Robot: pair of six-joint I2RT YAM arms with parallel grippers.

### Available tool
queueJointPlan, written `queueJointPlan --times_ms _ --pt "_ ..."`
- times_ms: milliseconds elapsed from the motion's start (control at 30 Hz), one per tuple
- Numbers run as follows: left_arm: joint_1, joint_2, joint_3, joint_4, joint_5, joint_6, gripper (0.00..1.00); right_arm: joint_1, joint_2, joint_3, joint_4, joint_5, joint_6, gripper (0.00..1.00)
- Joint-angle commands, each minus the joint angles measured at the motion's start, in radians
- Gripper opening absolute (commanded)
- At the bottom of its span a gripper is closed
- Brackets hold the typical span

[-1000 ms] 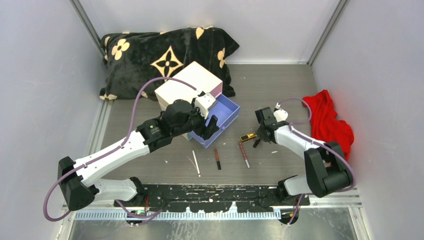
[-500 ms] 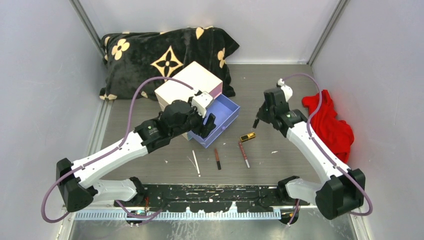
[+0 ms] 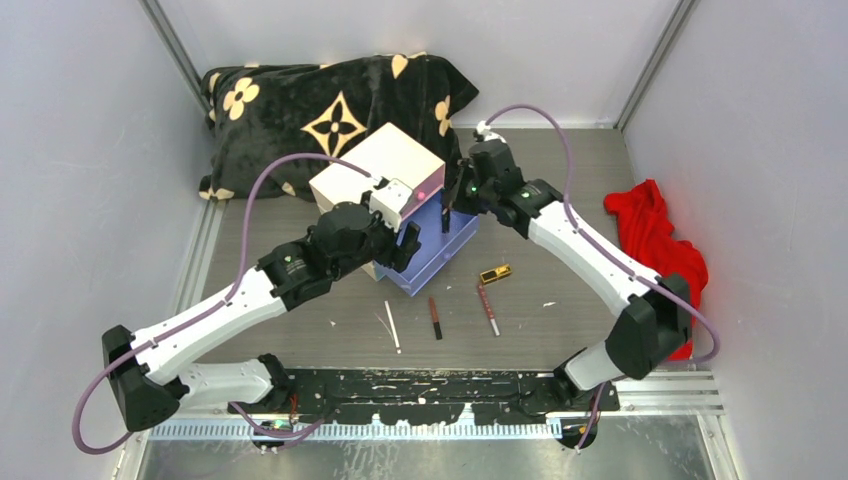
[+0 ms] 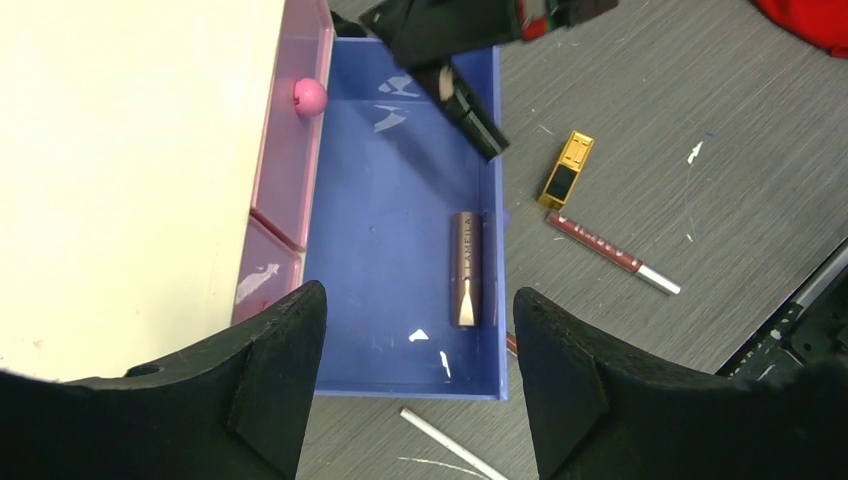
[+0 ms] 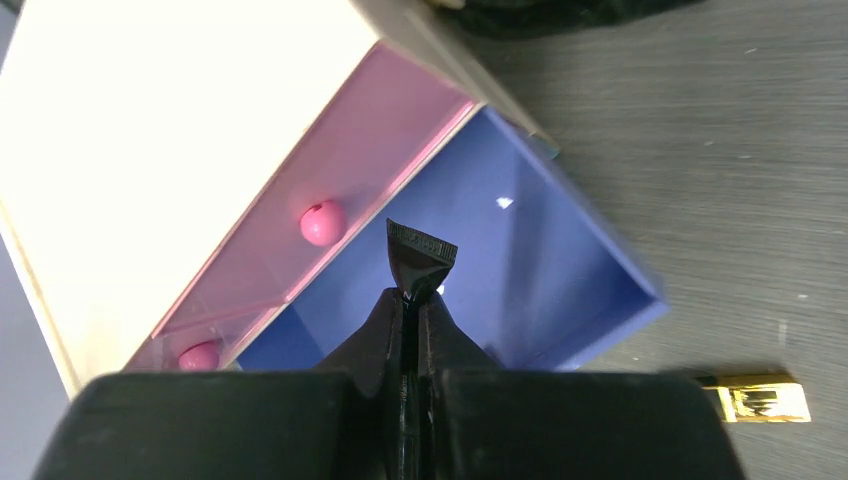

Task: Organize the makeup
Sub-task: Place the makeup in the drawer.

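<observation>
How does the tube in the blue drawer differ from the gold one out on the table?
The bronze tube lies inside the blue drawer, along its wall; the gold tube lies outside on the table. The bronze tube is matte brown; the gold tube is shiny with a black section. Both lie flat, ungripped.
</observation>
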Motion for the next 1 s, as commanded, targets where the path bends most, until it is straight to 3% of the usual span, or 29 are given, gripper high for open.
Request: queueJointPlan --times_ms 0,200,367,500,967 --pt "-0.004 -0.050 -0.007 0.009 -0.034 -0.005 0.69 0.057 0.067 0.070 0.060 -0.054 0.012 0.01" --pt "-0.003 -0.057 -0.009 -0.002 -0.037 0.000 0.69 0.094 0.093 0.036 0.097 -0.059 0.045 0.02" --pt "-0.003 -0.054 -0.006 -0.001 -0.030 0.000 0.69 0.097 0.102 0.030 0.094 -0.081 0.024 0.18" --pt "-0.003 -0.047 -0.005 0.003 -0.025 -0.003 0.69 0.097 0.104 0.044 0.076 -0.077 -0.002 0.25" --pt "-0.003 -0.044 -0.010 0.003 -0.021 -0.007 0.69 0.098 0.084 0.012 0.063 -0.082 -0.074 0.39"
